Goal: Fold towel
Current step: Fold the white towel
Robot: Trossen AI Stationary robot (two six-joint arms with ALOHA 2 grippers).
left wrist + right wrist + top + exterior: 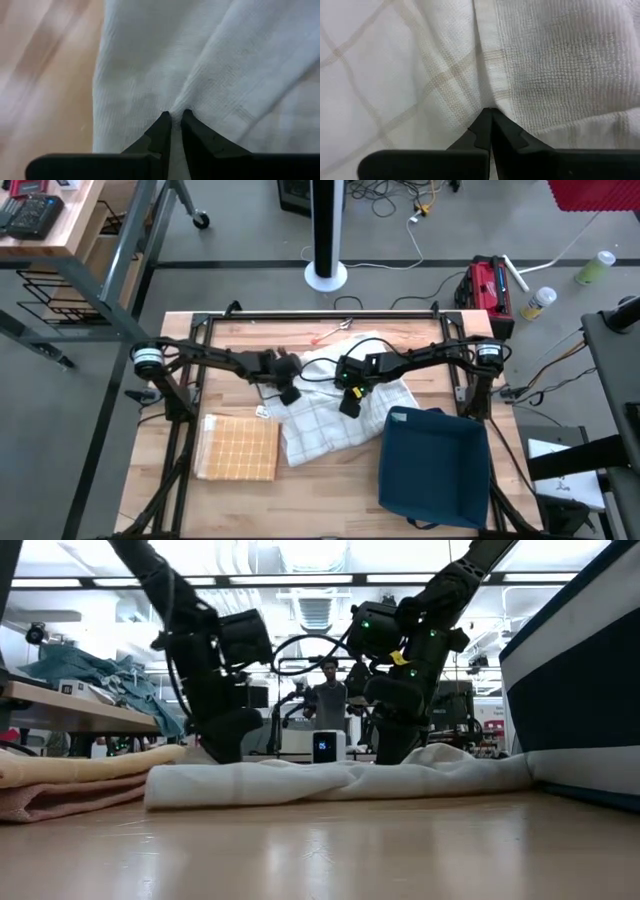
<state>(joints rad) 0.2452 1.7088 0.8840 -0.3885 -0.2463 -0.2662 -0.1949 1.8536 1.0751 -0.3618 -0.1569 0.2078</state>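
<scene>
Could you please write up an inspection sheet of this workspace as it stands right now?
Surface: wooden table, bare at the near edge.
Job's things: white checked towel lies crumpled mid-table, not yet folded.
Clutter: folded tan cloth beside the towel on the left arm's side; dark blue bin on the right arm's side.
Grippers: left gripper is down on the towel, fingers pinching a ridge of fabric; right gripper is shut on a towel fold.
Cables: wires trail on the floor behind the table.
Surroundings: red toolbox, white stand base, a person standing far behind the table.
</scene>
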